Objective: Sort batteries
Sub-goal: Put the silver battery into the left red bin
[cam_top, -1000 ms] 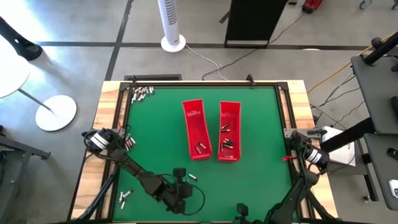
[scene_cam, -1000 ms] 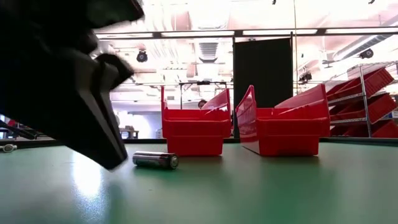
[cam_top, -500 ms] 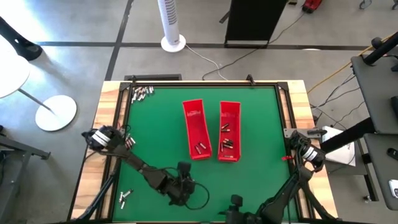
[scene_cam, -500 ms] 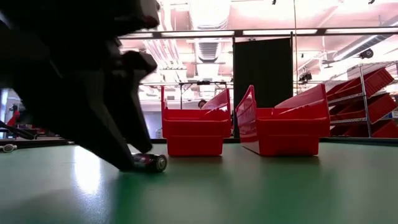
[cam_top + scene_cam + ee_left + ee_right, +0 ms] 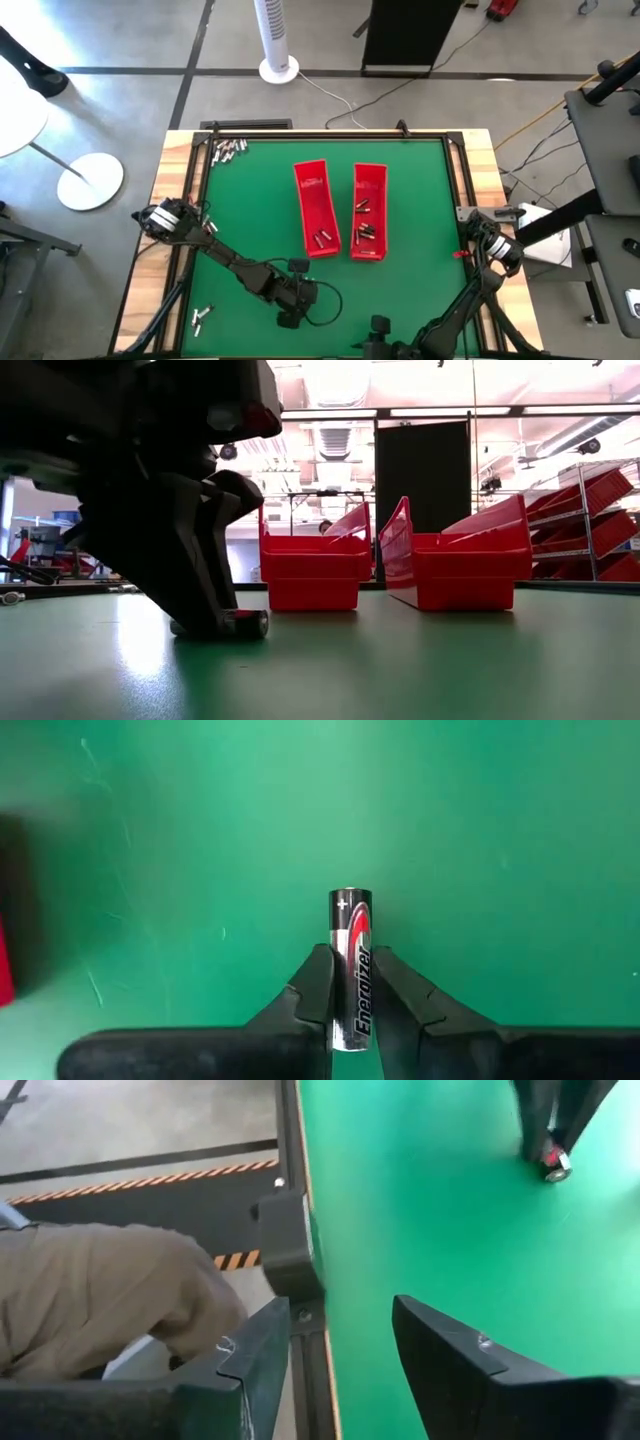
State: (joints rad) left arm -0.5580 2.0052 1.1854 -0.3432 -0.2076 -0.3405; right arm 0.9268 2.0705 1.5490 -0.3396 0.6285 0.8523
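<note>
One battery [image 5: 350, 920], black, silver and red, lies on the green mat near the table's front, in front of the two red trays [image 5: 315, 208] [image 5: 369, 210]. My left gripper [image 5: 350, 960] is shut on it; in the low view it stands at the battery [image 5: 250, 623], and from above it shows as [image 5: 298, 297]. Both trays hold a few batteries. My right gripper [image 5: 340, 1340] hangs open over the table's near edge, holding nothing. My left gripper pinches the battery's two long sides [image 5: 352, 982] between its two fingers, on the half away from the plus end. The fingers slant down from above and run along the battery. The plus end [image 5: 349, 900] pokes out past the fingertips. The battery lies on the mat.
Loose batteries lie in the far left corner [image 5: 228, 150], at the left edge [image 5: 208, 228] and by the near left corner [image 5: 202, 317]. A raised frame [image 5: 290, 1250] borders the mat. Open green mat stretches to the right of the trays.
My left gripper has moved toward the table's right edge and sunk to the battery. Its fingers spread on either side of the battery, then shut on it. The battery has turned a little on the mat, showing more of its long side toward the low view.
</note>
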